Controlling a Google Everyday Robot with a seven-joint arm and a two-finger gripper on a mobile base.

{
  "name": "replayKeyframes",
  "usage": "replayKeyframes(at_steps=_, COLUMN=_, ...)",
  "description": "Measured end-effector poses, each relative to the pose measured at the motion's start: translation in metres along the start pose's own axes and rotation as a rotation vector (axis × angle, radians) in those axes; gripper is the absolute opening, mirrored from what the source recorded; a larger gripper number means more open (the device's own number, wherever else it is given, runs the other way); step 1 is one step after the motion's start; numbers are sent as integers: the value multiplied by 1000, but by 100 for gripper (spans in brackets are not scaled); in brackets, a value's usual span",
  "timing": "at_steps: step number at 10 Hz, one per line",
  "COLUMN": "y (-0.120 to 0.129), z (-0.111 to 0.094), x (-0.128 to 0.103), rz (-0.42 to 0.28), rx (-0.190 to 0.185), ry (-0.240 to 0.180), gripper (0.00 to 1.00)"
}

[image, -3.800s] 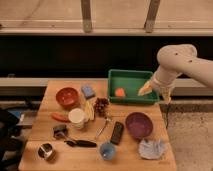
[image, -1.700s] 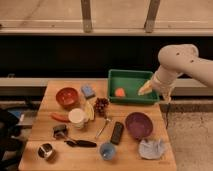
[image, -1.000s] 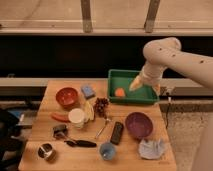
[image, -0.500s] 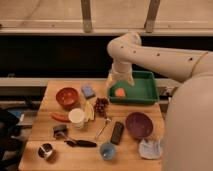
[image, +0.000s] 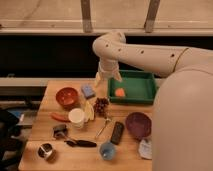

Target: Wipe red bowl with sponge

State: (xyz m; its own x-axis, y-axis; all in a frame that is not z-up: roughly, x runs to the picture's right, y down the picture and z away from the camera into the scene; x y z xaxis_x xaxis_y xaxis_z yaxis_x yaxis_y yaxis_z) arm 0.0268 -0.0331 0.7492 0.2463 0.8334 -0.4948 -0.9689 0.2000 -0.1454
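The white robot arm takes up the right side of the view, and its bulk hides the table's right edge and the tray's right end. The wooden table is seen below it, crowded with small items. A green tray is set at the table's 1 o'clock corner, with an orange item lying inside it. A purple bowl is placed toward 4 o'clock and is partly cut off by the arm.

The red bowl is found at the table's 10 o'clock side, upright. The blue sponge lies flat just beside it, at the bowl's 2 o'clock.

The gripper is held above the table's far edge, pointing down, its two fingers spread apart with nothing gripped between them. From the jaws, the sponge is located near at 8 o'clock, apart from them, and the bowl farther along the same line.

A bunch of grapes is seen at the gripper's 6 o'clock. The fingertips do not touch the table.
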Motion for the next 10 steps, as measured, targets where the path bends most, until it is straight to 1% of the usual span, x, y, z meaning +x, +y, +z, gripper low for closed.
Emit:
replayKeyframes(at_steps=1, y=2, z=0, x=0, rz=-1, rx=-4, ry=1, gripper=80)
replayKeyframes(at_steps=3, y=-1, z=0, x=0, rz=2, rx=-1, ry=-2, gripper=80)
replayKeyframes(at_steps=4, y=1, z=0, x=-5, rz=-6, rx=-2, ry=-16, gripper=80)
replayKeyframes(at_steps=5, y=10, z=3, x=-17, rz=-27, rx=-7, ry=-34, gripper=80)
replayKeyframes(at_steps=6, y=18, z=5, x=-25, rz=-39, rx=-13, ry=-43, gripper=80)
replayKeyframes(at_steps=9, y=65, z=21, x=-67, rz=-100, rx=-51, ry=-73, gripper=80)
replayKeyframes(at_steps=10, y=76, z=29, x=-77, rz=-123, rx=-63, ry=-75, gripper=80)
